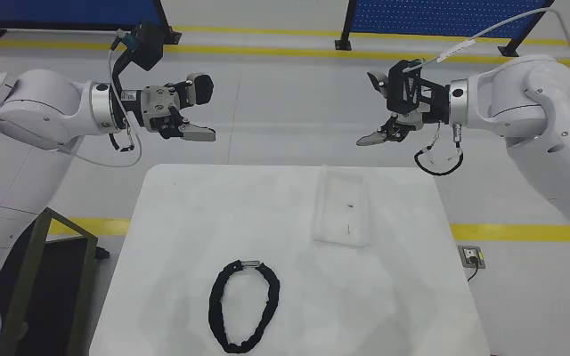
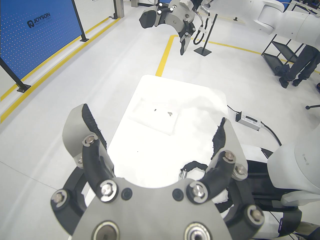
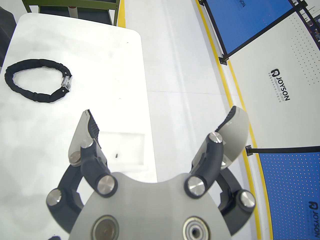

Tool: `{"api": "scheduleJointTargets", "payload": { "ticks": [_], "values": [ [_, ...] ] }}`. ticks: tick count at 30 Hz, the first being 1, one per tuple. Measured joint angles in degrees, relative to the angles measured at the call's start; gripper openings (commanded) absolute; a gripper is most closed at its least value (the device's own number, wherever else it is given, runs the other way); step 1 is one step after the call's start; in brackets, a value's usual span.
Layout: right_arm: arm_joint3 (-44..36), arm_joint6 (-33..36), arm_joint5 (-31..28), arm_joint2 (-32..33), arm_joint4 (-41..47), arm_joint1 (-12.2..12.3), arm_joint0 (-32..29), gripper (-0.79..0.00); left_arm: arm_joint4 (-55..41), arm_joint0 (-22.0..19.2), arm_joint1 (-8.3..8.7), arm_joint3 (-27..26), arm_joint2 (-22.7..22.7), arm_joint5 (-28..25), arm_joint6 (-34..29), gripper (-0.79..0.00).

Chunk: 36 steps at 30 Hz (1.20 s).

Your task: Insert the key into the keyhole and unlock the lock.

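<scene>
Top view showed both arms held out beyond the far edge of the table, one off each far corner. The left gripper had its jaws spread wide with nothing between them. The right gripper was likewise wide apart and empty.

The biggest risk, as I judged it, was the pickup. What looked like the key was a tiny dark piece lying flat on the floor of a clear tray, with a second small speck beside it. Such broad fingers could easily pinch short, skid the piece along the floor or nudge the whole tray. A poor grip would then leave the key crooked for the keyhole. The second risk was the lock, a black sleeved chain closed into a loop, its metal barrel on the side facing the far edge. It lay loose on the table, so a push from the key would probably slide or turn it unless the other gripper pinned it first. I could not tell which way the keyhole faced.

The tray sat toward the far edge, right of centre. The key in it lay nearer the right jaws than the left, but apart from both and lower than them. The lock lay toward the near edge, left of centre, well apart from either gripper and from the tray.
</scene>
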Motion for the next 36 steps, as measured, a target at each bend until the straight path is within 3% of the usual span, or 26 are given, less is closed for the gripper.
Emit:
{"api": "scheduleJointTargets", "payload": {
  "ticks": [16,24,36],
  "values": [
    [0.09,-0.10,0.10,0.01,0.09,0.00,-0.11,0.000,0.00,0.00,0.00,0.00,0.00,0.00,0.00,0.000],
    [5.97,-4.48,1.07,0.30,1.72,-0.79,-4.02,0.000,0.00,0.00,0.00,0.00,0.00,0.00,0.00,0.000],
    [15.37,3.94,1.43,-4.42,6.68,-4.70,-5.60,0.000,0.00,0.00,0.00,0.00,0.00,0.00,0.00,0.000]
  ]
}}
